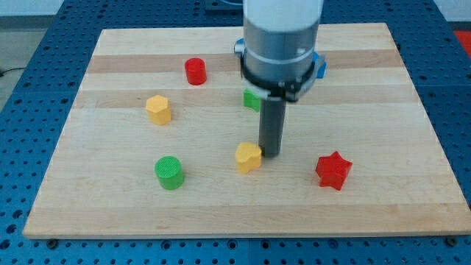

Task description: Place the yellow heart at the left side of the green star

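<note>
Nearest the view's bottom, a green cylindrical block [169, 173] and a red star-shaped block [333, 170] sat well apart on the pale wooden bench [110, 213]. Between them, slightly farther up, lay the yellow heart-shaped block [248, 157], with my tip [269, 153] touching or just beside its right edge. The arm carried only this dark rod as its end effector, so there were no jaws to be apart or together. Farther up stood a yellow hexagonal block [158, 109]. A green block [252, 99], shape unclear, was partly hidden behind the arm. Farthest were a red cylindrical block [195, 71] and a blue block [320, 66], mostly hidden.
</note>
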Robot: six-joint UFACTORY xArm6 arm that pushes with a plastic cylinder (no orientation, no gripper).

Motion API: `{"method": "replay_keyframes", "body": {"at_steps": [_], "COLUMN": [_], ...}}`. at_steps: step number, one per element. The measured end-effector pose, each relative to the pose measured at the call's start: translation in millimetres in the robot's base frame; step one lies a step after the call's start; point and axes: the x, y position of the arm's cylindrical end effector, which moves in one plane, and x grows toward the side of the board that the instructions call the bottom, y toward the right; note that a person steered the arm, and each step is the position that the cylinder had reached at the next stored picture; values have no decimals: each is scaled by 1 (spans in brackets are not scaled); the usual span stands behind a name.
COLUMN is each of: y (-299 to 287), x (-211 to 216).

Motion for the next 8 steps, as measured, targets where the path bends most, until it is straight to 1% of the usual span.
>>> {"method": "replay_keyframes", "body": {"at_steps": [2,3,4,6,7,8], "y": [-32,-67,-87,-74,-74,-69], "x": [37,62,44,42,34,16]}}
